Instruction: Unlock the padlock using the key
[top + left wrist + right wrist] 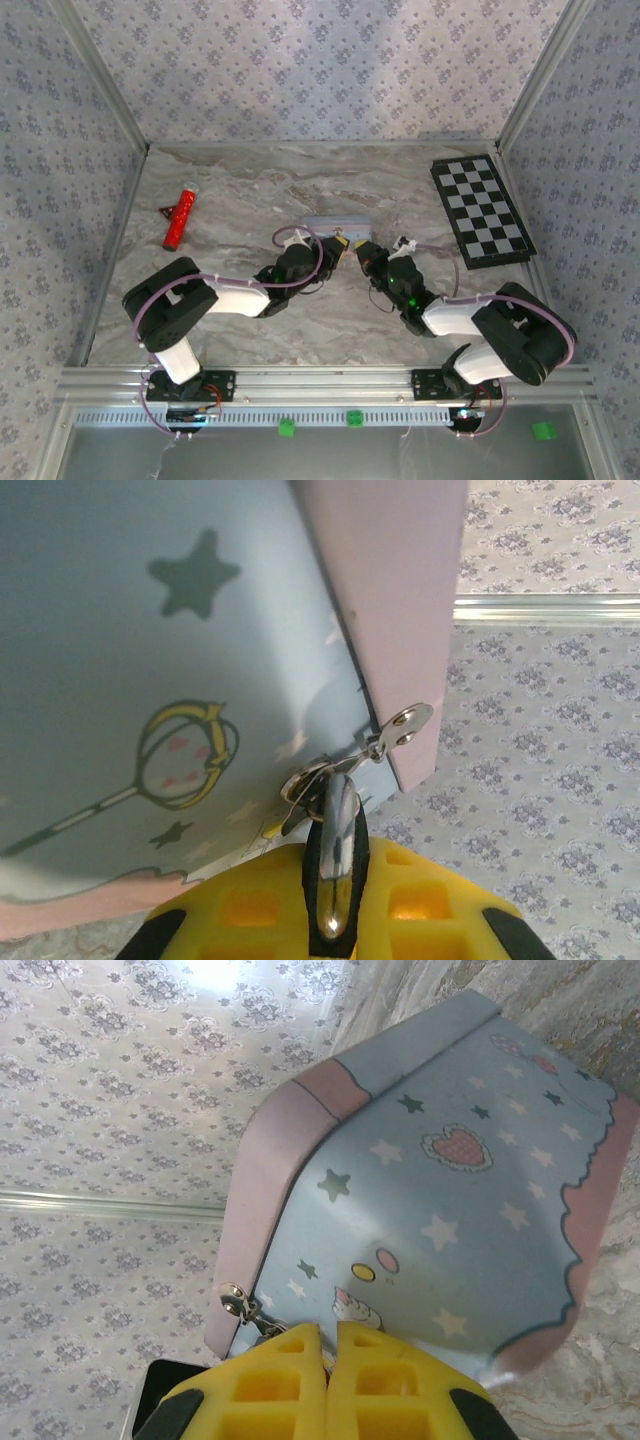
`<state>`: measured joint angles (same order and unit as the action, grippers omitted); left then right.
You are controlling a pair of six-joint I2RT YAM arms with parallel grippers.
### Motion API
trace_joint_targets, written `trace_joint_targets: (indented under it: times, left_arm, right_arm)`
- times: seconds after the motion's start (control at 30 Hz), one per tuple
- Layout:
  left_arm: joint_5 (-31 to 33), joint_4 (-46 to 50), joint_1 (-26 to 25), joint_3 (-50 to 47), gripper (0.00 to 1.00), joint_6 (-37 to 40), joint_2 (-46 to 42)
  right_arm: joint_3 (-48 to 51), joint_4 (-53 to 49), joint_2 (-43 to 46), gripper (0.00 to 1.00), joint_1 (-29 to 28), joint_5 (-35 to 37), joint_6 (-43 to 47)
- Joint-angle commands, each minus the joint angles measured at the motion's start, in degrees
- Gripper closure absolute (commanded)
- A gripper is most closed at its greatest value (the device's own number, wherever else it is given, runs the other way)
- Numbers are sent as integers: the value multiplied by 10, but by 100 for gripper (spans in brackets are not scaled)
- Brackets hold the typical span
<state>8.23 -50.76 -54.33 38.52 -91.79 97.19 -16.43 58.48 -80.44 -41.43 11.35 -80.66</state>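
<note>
Left tool (335,880) pinches the tiny shiny metal padlock (337,815), long axis pointing forward at the silver hasp (405,723) of the pale blue tin (150,680). Right tool (325,1335), pressed together, sits just beside.

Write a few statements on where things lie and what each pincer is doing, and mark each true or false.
1. The red tube lies on the table's left part. True.
2. The checkerboard lies at the left. False: it lies at the right.
3. The left pincer grips a shiny metal piece by the clasp of the pale blue tin. True.
4. The right pincer stands wide open. False: its fingers are together.
</note>
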Motion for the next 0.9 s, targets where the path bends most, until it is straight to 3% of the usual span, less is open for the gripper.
trace_joint_targets:
  times: [0.0, 0.3, 0.53, 0.6, 0.87]
  left_arm:
    - [-113, -111, -42, 51, 100, -16, 13]
    - [-132, -138, -46, 62, 100, -26, 41]
    - [-155, -132, -54, 54, 100, -8, 26]
    - [-156, -142, -54, 52, 100, -9, 28]
    - [-178, -178, -60, 77, 100, -22, 68]
  right_arm:
    - [-29, 51, -9, 100, -66, -132, 2]
    - [-53, 63, -34, 100, -67, -168, -4]
    - [-60, 33, -30, 100, 36, -268, -12]
    - [-68, 8, -28, 100, 47, -281, -5]
    - [-75, 70, -63, 100, 47, -300, -30]
